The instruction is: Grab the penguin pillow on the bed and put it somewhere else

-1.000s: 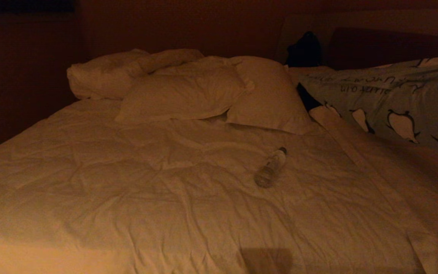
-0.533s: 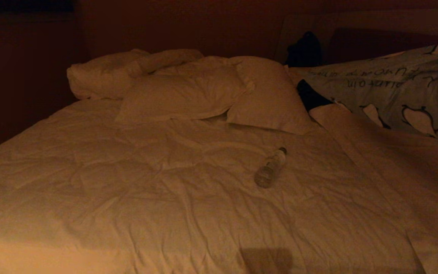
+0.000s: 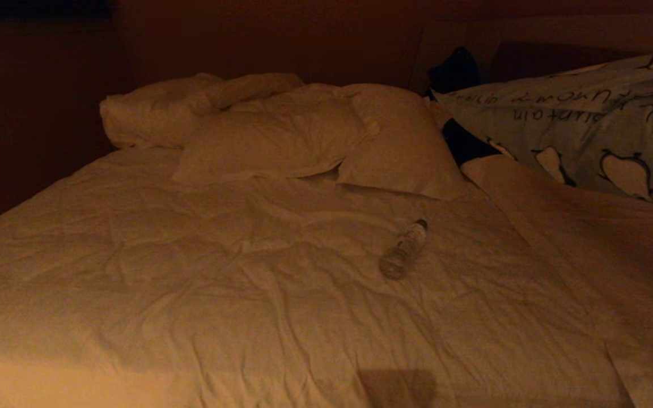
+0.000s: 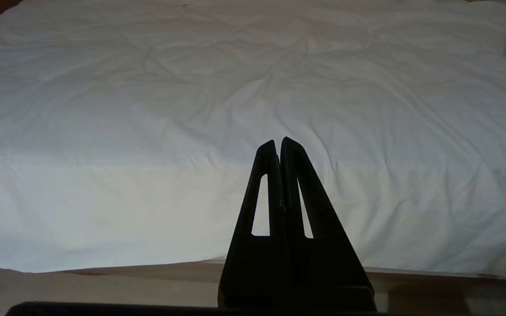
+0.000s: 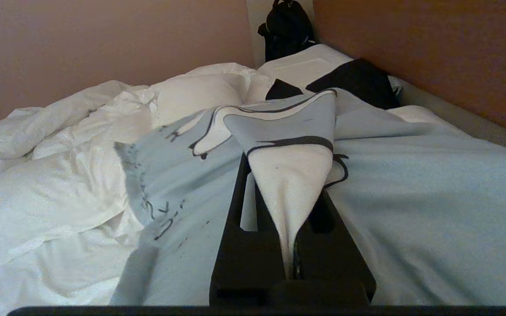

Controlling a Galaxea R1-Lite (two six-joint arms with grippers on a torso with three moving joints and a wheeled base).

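Left tool (image 4: 278, 145) clenched on nothing, parked low before the near edge of the bed (image 3: 190, 294). Heaped at the head end, rumpled white pillows (image 3: 281, 133); nearer the middle, a clear plastic bottle (image 3: 403, 251) lying on the duvet. Far right, penguin pillow (image 3: 581, 136) propped up off the bed, slanting upward. Right tool (image 5: 286, 184) clamped on a bunched fold of that penguin pillow.

On the wide white-quilted bed (image 3: 190, 272) lie one grey-blue penguin-printed pillow (image 3: 587, 136), three rumpled plain white pillows (image 3: 275, 139), and one clear plastic bottle (image 3: 403, 250).
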